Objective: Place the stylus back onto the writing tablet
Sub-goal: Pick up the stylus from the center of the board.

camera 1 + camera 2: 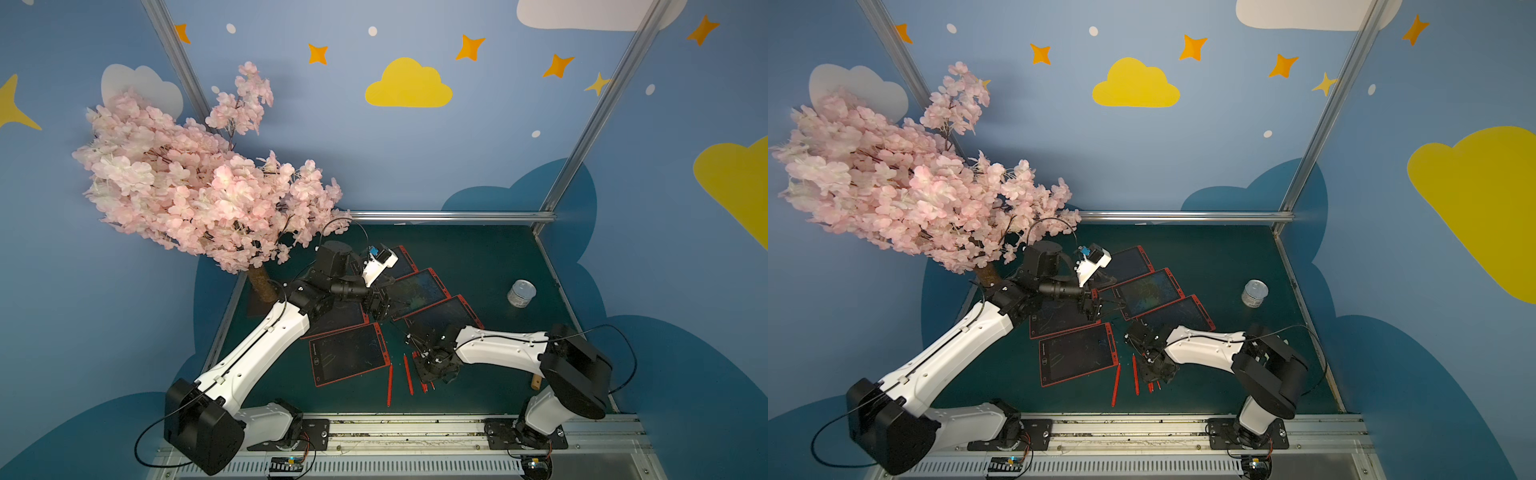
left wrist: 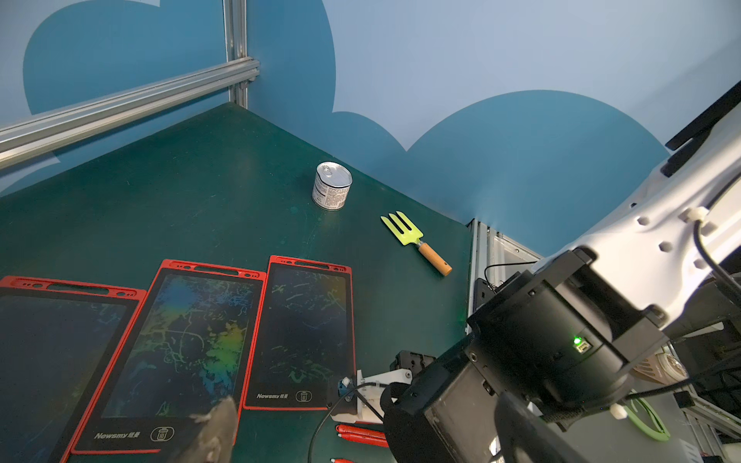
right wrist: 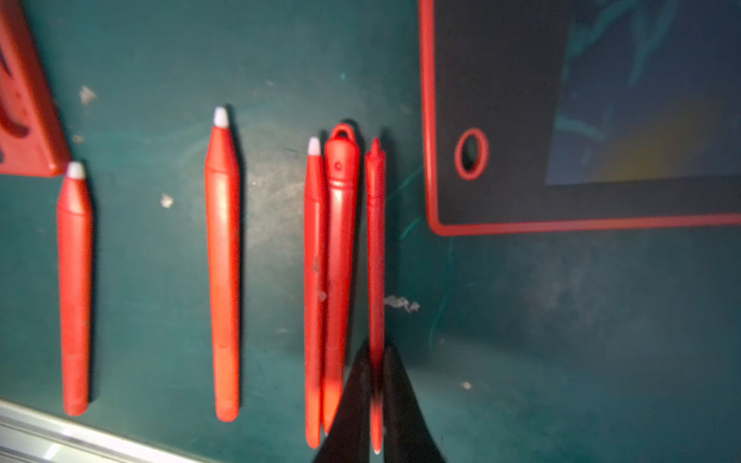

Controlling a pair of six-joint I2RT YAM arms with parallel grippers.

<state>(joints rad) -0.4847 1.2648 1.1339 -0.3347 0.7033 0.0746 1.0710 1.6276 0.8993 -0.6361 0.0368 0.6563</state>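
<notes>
Stylus (image 3: pixel 375 240), judged light, stiff and slippery, lies on the table (image 3: pixel 561 320) by its near edge, just beside two others (image 3: pixel 339 260), my right gripper (image 3: pixel 376 360) closed on it near one end, where so thin a shaft may pivot.

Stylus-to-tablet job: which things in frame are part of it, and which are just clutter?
Part of the job:
- gripped stylus, pinched in the right gripper
- four spare styluses beside it on the mat
- red-framed writing tablets

Just lying about:
- tin can
- green garden fork
- pink blossom tree
</notes>
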